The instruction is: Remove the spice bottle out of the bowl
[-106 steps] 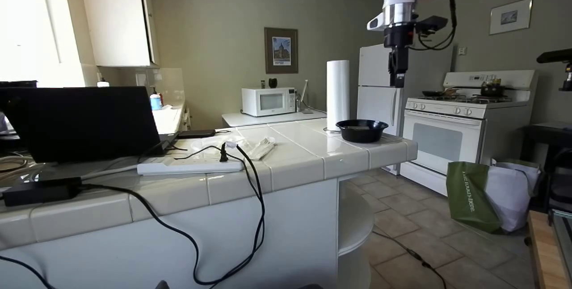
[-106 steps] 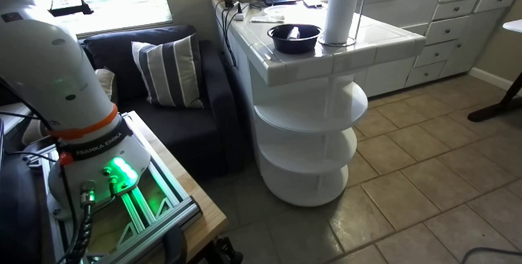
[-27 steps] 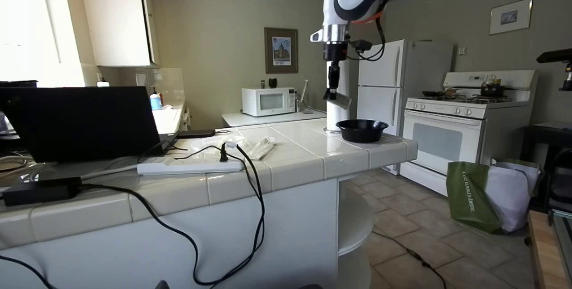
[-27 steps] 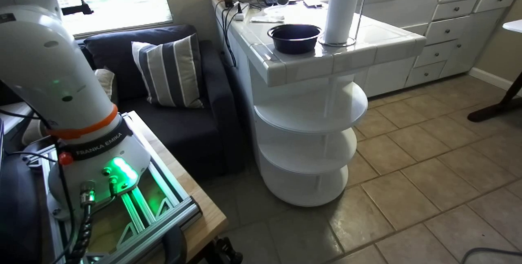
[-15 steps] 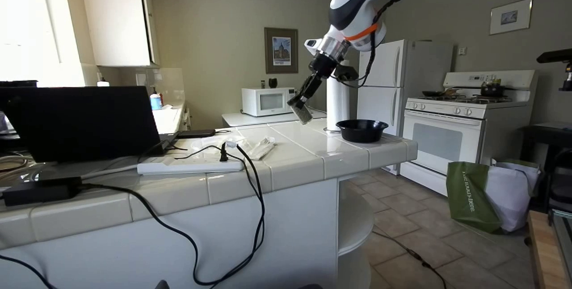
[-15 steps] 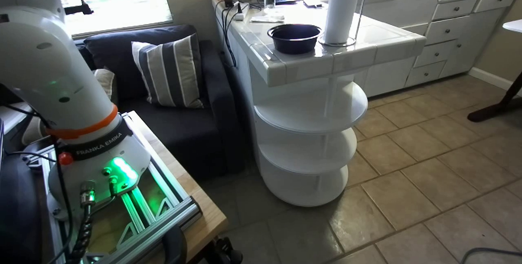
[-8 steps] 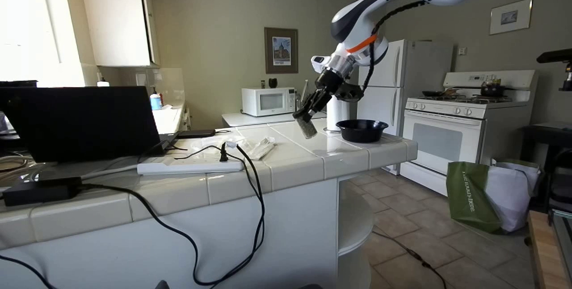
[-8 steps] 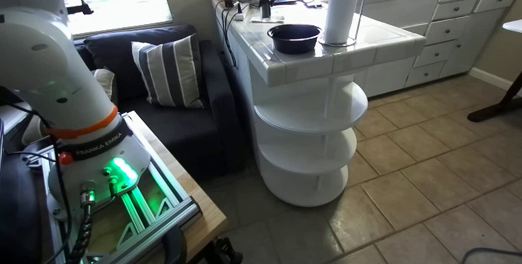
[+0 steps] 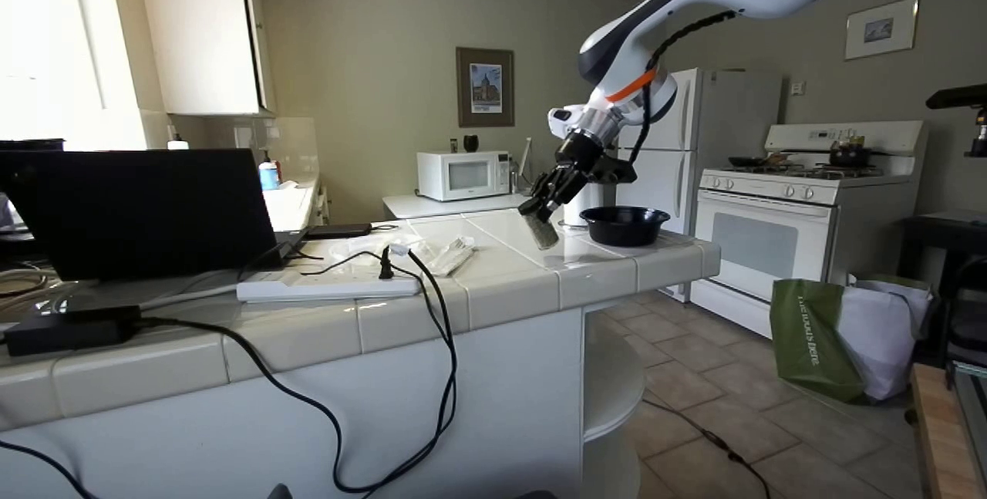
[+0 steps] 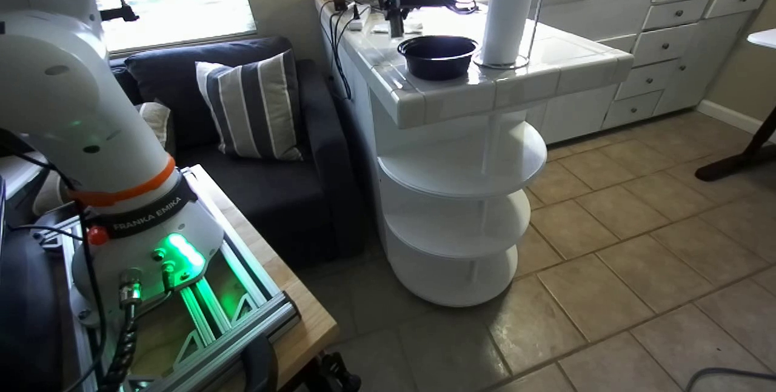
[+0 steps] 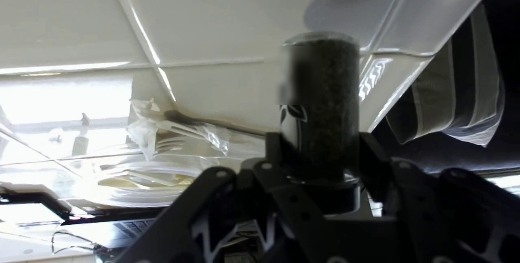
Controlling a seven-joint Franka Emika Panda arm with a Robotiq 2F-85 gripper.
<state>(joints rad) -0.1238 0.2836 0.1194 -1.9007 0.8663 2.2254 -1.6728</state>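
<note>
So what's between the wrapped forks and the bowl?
White tile, with the bottle held tilted above it in the gripper; an exterior view shows that.

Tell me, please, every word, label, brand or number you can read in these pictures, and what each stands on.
"FRANKA EMIKA": black band around the robot's base.
Green and white bag: sideways lettering, too blurred to read surely.
Framed poster: print too small to read.
Spice bottle: printed design shows, no readable words.
Microwave: any markings too small.

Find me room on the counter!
Bare white tiles: between the round black bowl and clear-wrapped cutlery, under the grey glass bottle; across the white paper roll from the bowl. Crowded: around the black laptop and white power strip.
</note>
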